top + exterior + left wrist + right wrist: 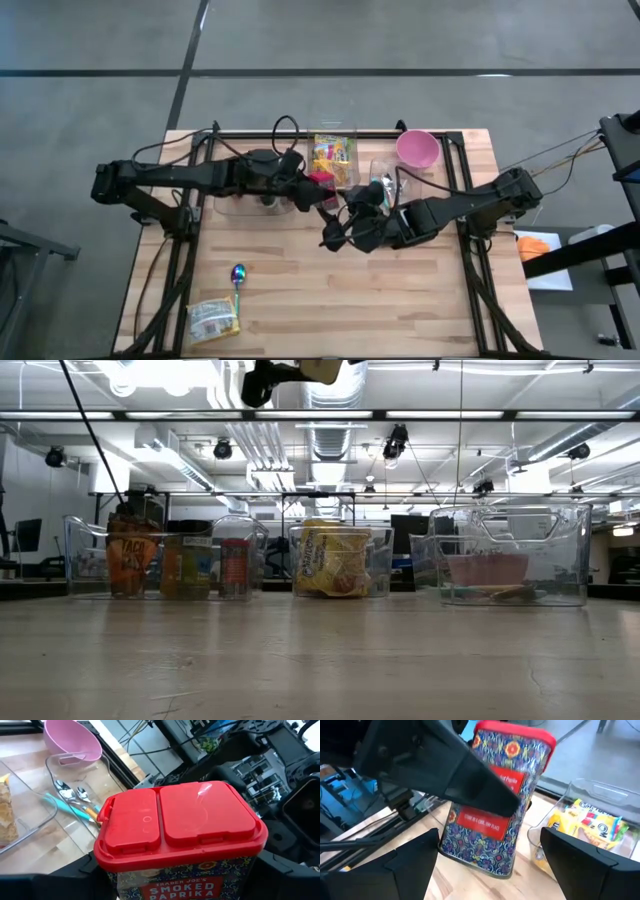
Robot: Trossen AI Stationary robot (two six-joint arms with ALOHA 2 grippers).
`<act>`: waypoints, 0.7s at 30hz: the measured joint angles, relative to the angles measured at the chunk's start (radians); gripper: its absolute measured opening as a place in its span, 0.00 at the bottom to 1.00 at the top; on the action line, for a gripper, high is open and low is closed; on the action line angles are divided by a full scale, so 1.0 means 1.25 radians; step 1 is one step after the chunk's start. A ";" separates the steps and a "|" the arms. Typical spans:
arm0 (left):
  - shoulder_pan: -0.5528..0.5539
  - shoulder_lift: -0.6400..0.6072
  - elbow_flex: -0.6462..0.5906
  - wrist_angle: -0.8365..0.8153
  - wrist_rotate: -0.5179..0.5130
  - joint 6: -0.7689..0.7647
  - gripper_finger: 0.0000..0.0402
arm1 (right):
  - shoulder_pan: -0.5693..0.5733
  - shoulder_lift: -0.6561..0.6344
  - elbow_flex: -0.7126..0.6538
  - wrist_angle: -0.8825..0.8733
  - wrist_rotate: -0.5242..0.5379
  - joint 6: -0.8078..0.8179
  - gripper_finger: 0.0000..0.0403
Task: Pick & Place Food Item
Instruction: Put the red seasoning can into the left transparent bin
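While the high view shows only a small red patch between the two arms, the left wrist view identifies it as a smoked paprika tin (180, 840) with a red double-flap lid, clamped between the fingers of the left gripper (318, 188) above the table's middle. The right wrist view supplies what neither of those gives: the tin's patterned blue side and red label, tilted, with a dark finger (465, 780) of the left gripper across it. The right gripper (340, 232) sits just beside the tin, its jaws standing wide apart and holding nothing.

The low view shows only a little of the tin and a gripper, at its top edge; it shows the containers side-on along the far edge of the table (330, 290). A clear bin (165, 560) at the left holds upright packets and jars. The middle clear bin (340, 565) holds a yellow bag (332, 155). The right clear bin (515, 555) holds cutlery (75, 800), including a teal-handled piece, seen in the left wrist view. A pink bowl (417, 148) stands just beside that bin.

Near the front of the table, the high view alone shows a spoon (238, 275) and a snack packet (213, 318), close together.
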 joint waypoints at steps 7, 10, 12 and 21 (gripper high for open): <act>-0.001 0.006 -0.001 -0.007 0.017 0.040 0.74 | -0.020 0.001 0.000 0.016 -0.033 0.018 0.85; -0.001 0.006 -0.001 -0.007 0.019 0.049 0.74 | -0.033 0.002 0.000 0.015 -0.064 0.021 0.85; -0.001 0.006 -0.002 -0.010 0.021 0.057 0.74 | -0.038 0.002 0.000 0.015 -0.082 0.023 0.85; 0.000 0.006 -0.002 -0.008 0.076 0.118 0.74 | -0.039 0.006 0.001 0.017 -0.115 0.016 0.77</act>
